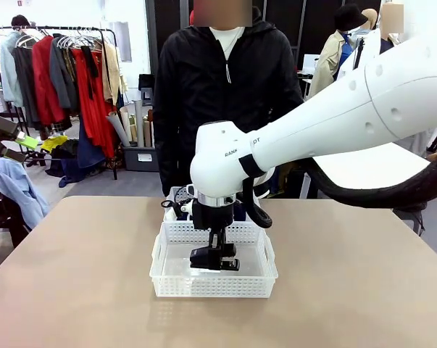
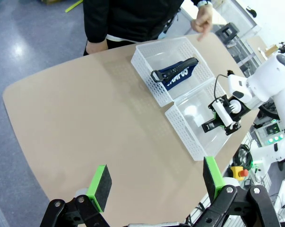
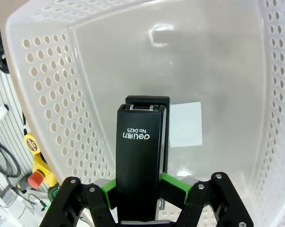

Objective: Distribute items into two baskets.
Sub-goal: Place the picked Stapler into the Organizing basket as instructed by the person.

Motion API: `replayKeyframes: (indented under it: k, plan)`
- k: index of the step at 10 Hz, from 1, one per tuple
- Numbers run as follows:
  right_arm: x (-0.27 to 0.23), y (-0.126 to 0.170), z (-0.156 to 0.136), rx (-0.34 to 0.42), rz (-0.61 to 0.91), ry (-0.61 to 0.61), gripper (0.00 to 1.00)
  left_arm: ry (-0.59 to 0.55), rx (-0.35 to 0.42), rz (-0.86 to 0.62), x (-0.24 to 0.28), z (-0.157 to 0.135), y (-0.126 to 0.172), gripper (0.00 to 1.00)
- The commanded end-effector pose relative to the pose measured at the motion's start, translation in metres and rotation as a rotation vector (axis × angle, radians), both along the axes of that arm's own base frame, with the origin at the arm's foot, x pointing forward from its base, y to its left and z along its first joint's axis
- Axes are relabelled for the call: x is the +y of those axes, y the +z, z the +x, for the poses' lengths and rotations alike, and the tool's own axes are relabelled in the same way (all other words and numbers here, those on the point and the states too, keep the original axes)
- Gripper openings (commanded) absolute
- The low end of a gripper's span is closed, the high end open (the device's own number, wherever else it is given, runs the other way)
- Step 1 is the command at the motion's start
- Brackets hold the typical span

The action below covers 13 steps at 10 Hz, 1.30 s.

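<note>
A tan table (image 1: 73, 275) fills the room's near side, a clothes rack (image 1: 66, 72) beyond it to the left. On it, the nearer basket (image 1: 167, 279) touches the farther basket (image 2: 149, 78), where the navy pouch (image 2: 177, 75) lies lengthwise along the floor. Over the nearer basket the right gripper (image 3: 138, 189) pinches the black stapler (image 3: 137, 156), long axis level across its fingers. The left gripper (image 2: 155, 182) hangs high above the table, fingers spread.
</note>
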State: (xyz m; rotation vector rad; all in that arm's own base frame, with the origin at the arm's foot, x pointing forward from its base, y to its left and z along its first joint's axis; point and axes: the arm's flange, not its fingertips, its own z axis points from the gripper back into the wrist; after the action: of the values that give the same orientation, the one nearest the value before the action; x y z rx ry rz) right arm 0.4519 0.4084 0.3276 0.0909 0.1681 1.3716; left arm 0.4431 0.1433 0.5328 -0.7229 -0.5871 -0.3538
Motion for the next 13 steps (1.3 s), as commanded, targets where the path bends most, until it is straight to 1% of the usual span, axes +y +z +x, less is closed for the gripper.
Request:
replayKeyframes:
  k: [1, 3, 4, 5, 9, 10, 13]
  plan:
    - [-0.002, -0.005, 0.007, 0.007, 0.020, 0.049, 0.11, 0.005, 0.002, -0.016, -0.001, 0.000, 0.001, 1.00]
    - [-0.003, -0.012, 0.012, 0.013, 0.018, 0.051, 0.11, 0.005, 0.002, -0.016, -0.001, 0.000, 0.001, 1.00]
    - [-0.003, -0.017, 0.015, 0.017, 0.014, 0.049, 0.15, 0.005, 0.002, -0.016, -0.001, 0.000, 0.001, 1.00]
    - [-0.004, -0.021, 0.017, 0.028, 0.010, 0.041, 0.24, 0.005, 0.002, -0.016, -0.001, 0.000, 0.001, 1.00]
    - [-0.004, -0.019, 0.018, 0.032, 0.004, 0.049, 0.97, 0.005, 0.002, -0.016, -0.001, 0.000, 0.001, 1.00]
    - [-0.004, -0.016, 0.017, 0.030, 0.004, 0.053, 1.00, 0.005, 0.002, -0.016, -0.001, 0.000, 0.001, 1.00]
    - [-0.005, -0.011, 0.016, 0.023, 0.003, 0.056, 1.00, 0.005, 0.002, -0.016, -0.001, 0.000, 0.001, 1.00]
